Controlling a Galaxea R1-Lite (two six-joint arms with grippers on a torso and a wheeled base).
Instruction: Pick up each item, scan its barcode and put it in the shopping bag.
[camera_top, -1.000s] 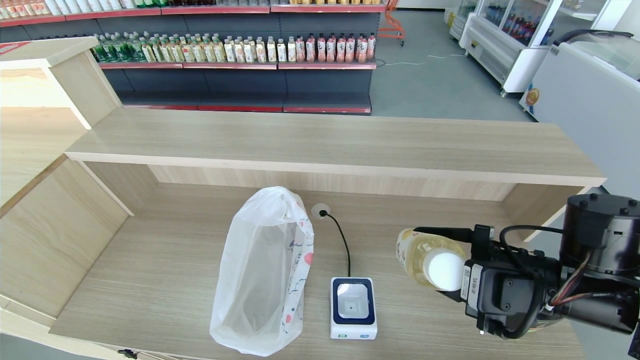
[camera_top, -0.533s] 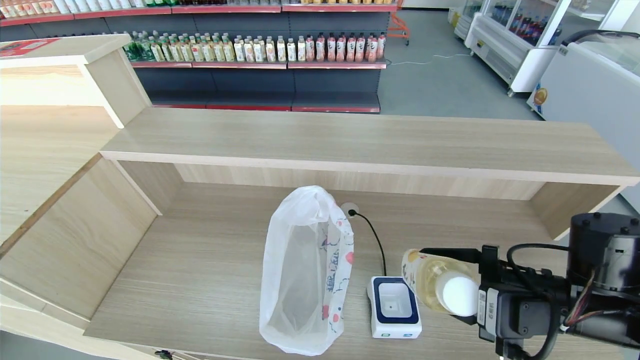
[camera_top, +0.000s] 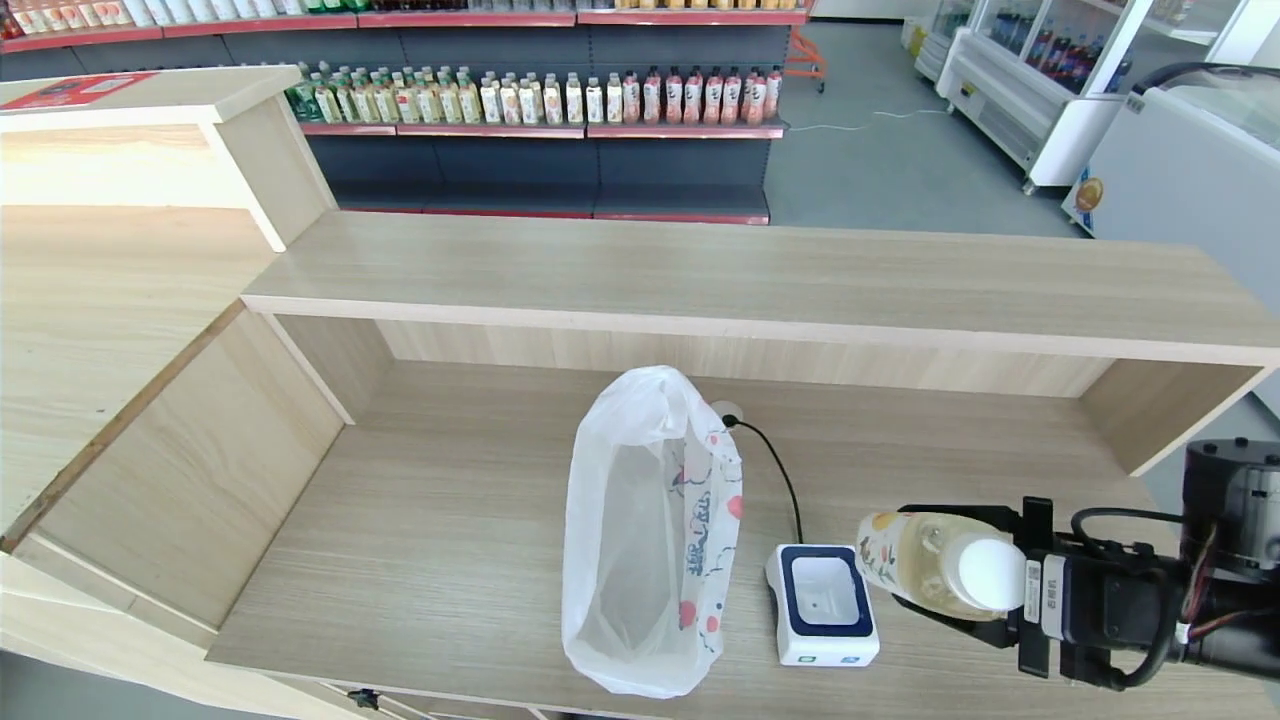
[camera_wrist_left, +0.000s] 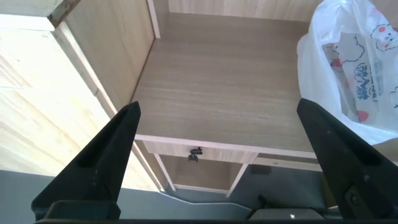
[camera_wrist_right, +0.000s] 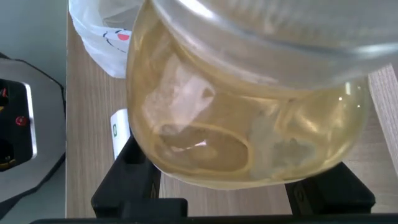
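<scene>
Beside the boxy scanner (camera_top: 822, 605), right claw (camera_top: 925, 568) grips a clear, seemingly plastic bottle (camera_top: 900, 555).

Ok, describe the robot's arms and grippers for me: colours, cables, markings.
The right gripper is black, with slim black jaws and a white printed label on its boxy housing. Black cables loop over it; thin coloured wires run to a grey cylindrical wrist joint with a black bolted cap. The left gripper has broad, tapering black jaws.
</scene>
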